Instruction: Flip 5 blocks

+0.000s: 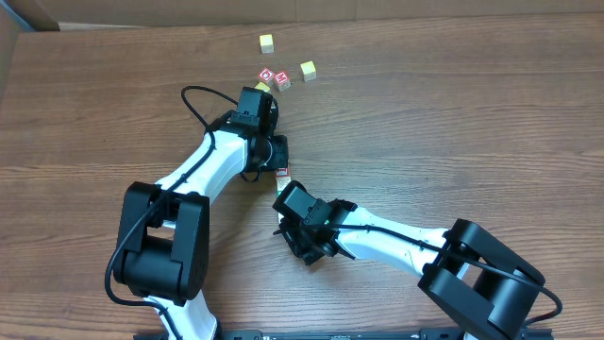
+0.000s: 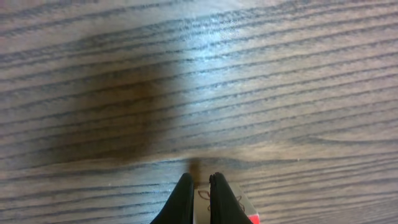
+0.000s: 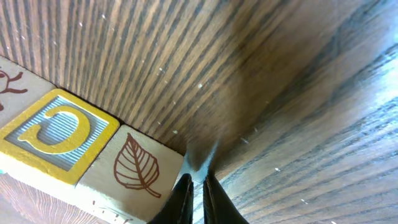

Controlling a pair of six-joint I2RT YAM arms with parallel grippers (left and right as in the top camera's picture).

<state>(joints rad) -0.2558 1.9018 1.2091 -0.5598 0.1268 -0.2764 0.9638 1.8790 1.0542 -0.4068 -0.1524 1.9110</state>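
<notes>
Overhead: one red-edged block peeking out at centre, some blocks at the far side, others hidden, so no telling the flipped count. Left wrist: left gripper pinched shut, empty, tips at a red-bordered block. Right wrist: right gripper all but closed, holding nothing, just beside a leaf block touching a yellow C block. Judging mid-task, flips likely remaining.

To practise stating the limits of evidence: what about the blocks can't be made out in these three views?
Overhead: prints on the far blocks are too small to read.
Left wrist: a red-edged block is cut by the bottom edge, partly behind the left end effector.
Right wrist: the left-edge block shows only a corner.
</notes>
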